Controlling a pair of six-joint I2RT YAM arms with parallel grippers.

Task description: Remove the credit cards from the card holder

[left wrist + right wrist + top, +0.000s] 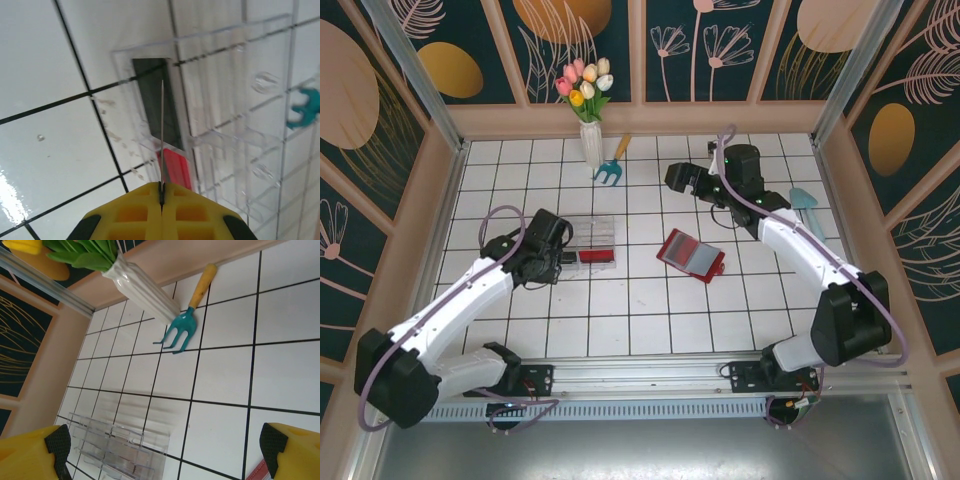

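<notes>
the card holder is lying open on the white tiles around mid table, right of centre, grey-blue inside facing up. the right gripper hangs behind it, not touching, fingers spread wide. over to the left sits a clear tray with a dark piece and a red piece in it. the left gripper is over it, fingers pressed together on a thin card seen edge-on.
</notes>
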